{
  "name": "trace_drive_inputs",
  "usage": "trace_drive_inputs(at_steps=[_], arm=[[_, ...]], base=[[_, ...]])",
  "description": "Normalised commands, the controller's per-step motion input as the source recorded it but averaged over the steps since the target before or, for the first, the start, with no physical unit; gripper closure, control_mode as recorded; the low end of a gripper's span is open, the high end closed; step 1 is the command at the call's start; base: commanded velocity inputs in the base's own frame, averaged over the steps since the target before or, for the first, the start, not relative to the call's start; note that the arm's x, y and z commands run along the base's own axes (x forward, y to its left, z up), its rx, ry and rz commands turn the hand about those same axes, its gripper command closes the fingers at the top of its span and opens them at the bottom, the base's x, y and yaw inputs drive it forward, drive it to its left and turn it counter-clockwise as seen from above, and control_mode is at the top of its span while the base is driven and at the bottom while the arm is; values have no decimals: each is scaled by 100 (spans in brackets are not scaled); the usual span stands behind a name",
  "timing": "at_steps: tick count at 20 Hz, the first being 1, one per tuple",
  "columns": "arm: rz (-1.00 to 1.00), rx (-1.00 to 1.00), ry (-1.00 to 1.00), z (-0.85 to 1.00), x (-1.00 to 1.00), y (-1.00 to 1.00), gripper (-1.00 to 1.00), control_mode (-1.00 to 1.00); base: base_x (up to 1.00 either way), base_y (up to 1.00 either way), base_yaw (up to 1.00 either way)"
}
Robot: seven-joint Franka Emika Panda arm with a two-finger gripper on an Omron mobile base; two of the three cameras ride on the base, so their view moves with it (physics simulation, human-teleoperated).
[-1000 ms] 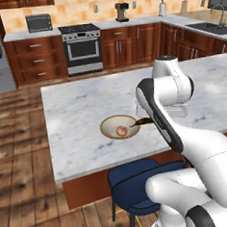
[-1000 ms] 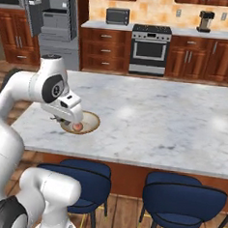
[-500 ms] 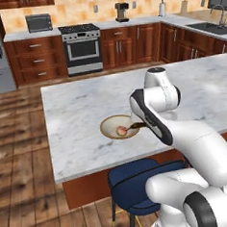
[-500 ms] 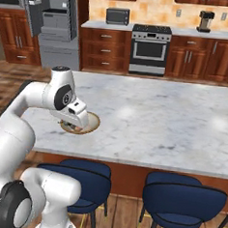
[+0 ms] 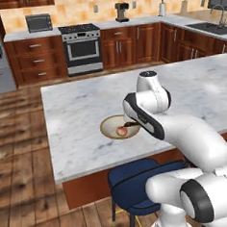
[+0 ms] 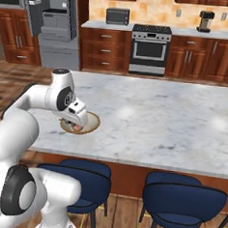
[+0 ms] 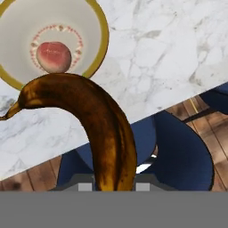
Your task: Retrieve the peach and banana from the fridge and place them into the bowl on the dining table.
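Now the end effector [image 7: 115, 187], clamped on the banana [image 7: 95, 120], hovers just short of the bowl [image 7: 101, 33] holding the peach [image 7: 54, 56], ready to drop it in.

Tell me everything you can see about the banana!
The banana is very ripe, mostly dark brown with some yellow showing at its pointed tip. It is long and curved like a hook. Its bottom end sits in the gripper, so it hangs in the air near the bowl on the dining table. It touches neither the bowl nor the peach inside.
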Motion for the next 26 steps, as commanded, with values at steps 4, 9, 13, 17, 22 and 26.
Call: trace_drive_inputs(at_steps=[4, 9, 13, 17, 22, 26], arm=[[0, 0, -1, -12, 32, 0, 100, -100], [0, 0, 0, -16, 36, 6, 100, -100], [0, 0, 0, -21, 34, 16, 100, -100], [0, 0, 0, -17, 34, 12, 100, -100], [0, 0, 0, -16, 31, 1, 100, -100], [0, 0, 0, -23, 21, 0, 100, -100]], base=[[0, 0, 0], [0, 0, 0], [0, 0, 0], [0, 0, 0], [0, 0, 0], [0, 0, 0]])
